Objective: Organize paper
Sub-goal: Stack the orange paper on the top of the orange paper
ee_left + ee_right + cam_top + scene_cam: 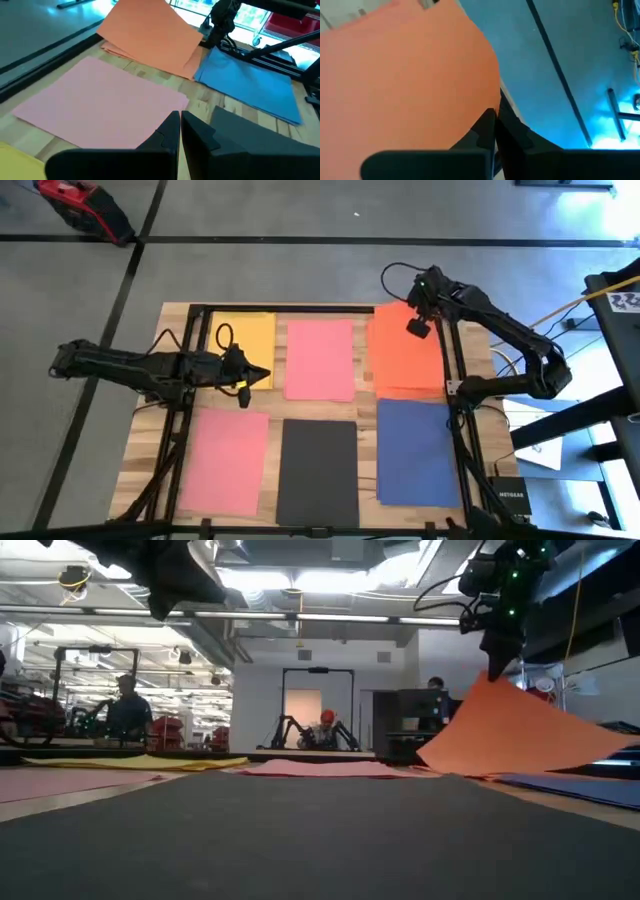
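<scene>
Black sheet [318, 472] flat at six o'clock, nearest edge of the table [146, 442], flanked by pink [226, 462] at seven and blue [418, 451] at five. All three square and tidy, apparently settled.

Farther back: second pink [320, 359] at twelve, yellow [246, 338] at eleven, both lying flat. Left gripper [247, 377] parked high between yellow and the far pink, fingers pressed together on nothing, waiting.

Now the action, one o'clock corner: orange sheet [510, 730] tilted up, far edge lifted, near edge down on more orange paper [131, 51] beneath. Right gripper [497, 662] pinching that raised far edge, fingers clamped tight on the paper. Looks like a pile of orange sheets there, slightly fanned, not squared.

Progress, judged from the layout: a two-by-three grid of colours mostly in place, five spots neat, the orange spot in work. Left to do: lay the lifted sheet down square on its pile, release. Risk: thin paper bowing or sliding askew on the drop.
</scene>
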